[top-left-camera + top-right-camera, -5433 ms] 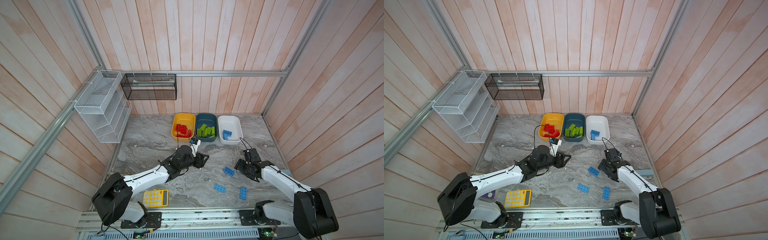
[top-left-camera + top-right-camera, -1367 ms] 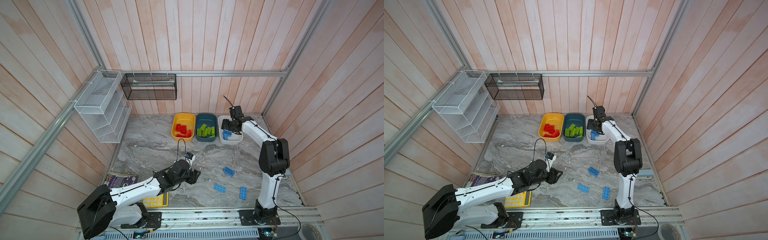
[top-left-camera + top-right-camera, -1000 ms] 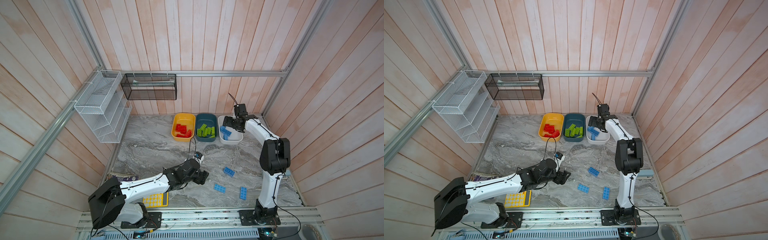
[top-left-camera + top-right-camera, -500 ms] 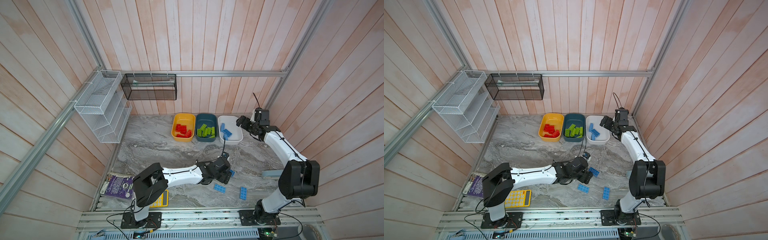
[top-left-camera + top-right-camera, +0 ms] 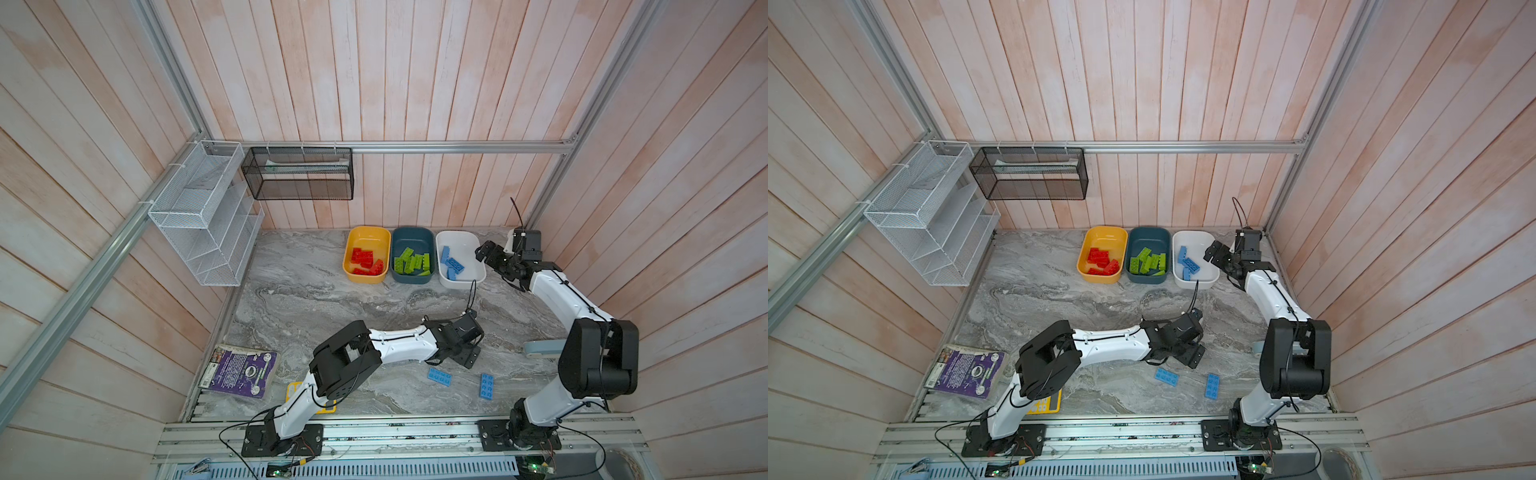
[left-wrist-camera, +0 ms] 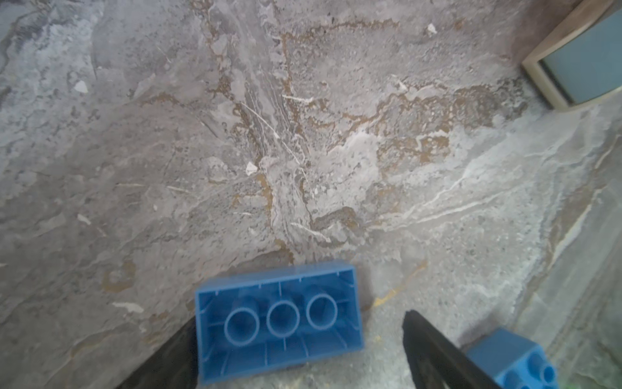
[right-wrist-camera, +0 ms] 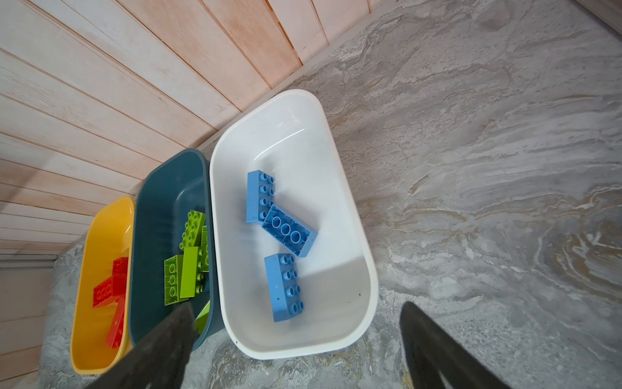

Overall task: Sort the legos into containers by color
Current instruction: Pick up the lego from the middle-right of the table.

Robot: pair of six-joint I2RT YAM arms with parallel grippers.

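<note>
The grey marbled worktop [image 5: 316, 291] carries three rounded plastic tubs in a row, one colour to each. The white tub [image 5: 462, 243] holds three light blue studded bricks [image 7: 289, 230]. The dark teal tub [image 5: 411, 237] beside it holds lime green bricks [image 5: 411, 264], and the yellow tub [image 5: 368, 241] beyond holds red bricks [image 5: 365, 262].

The right pincer [image 5: 486, 253] hangs just beside the white tub, spread wide and empty, so it is free to fetch more. Well apart from that tub, toward the robot bases, the left pincer [image 5: 468, 358] stands open astride an upturned blue brick [image 6: 279, 320] lying on the worktop. It is not clamping the brick and seems lined up to grasp it. Two loose blue bricks [image 5: 439, 376] wait nearby.
</note>
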